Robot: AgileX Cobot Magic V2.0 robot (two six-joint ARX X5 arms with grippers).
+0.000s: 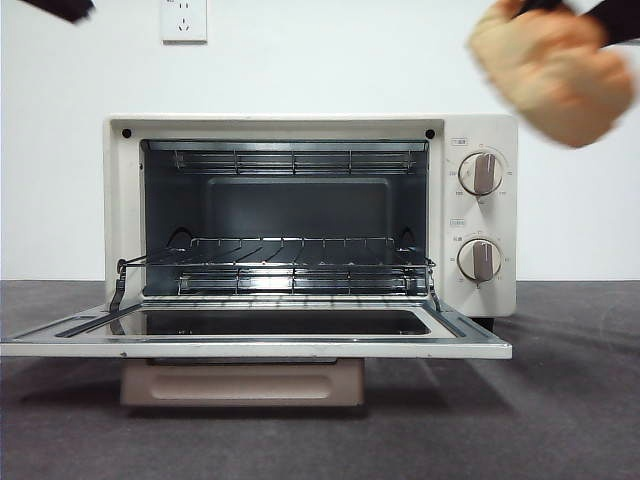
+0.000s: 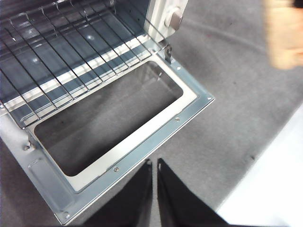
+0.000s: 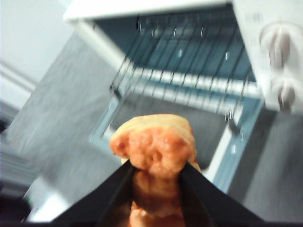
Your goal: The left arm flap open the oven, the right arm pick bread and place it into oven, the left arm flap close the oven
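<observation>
The cream-white oven stands with its door flapped down flat and its wire rack bare. My right gripper is shut on the golden-tan bread. In the front view the bread hangs blurred in the air at the upper right, above the oven's knob side and outside the cavity. It also shows as a tan blur, the bread, in the left wrist view. My left gripper hovers shut and empty above the door's front edge; its arm is a black tip at the top left.
Two round knobs sit on the oven's right panel. The taupe handle hangs below the lowered door. A wall socket is on the white wall behind. Dark grey table surface lies to the oven's right.
</observation>
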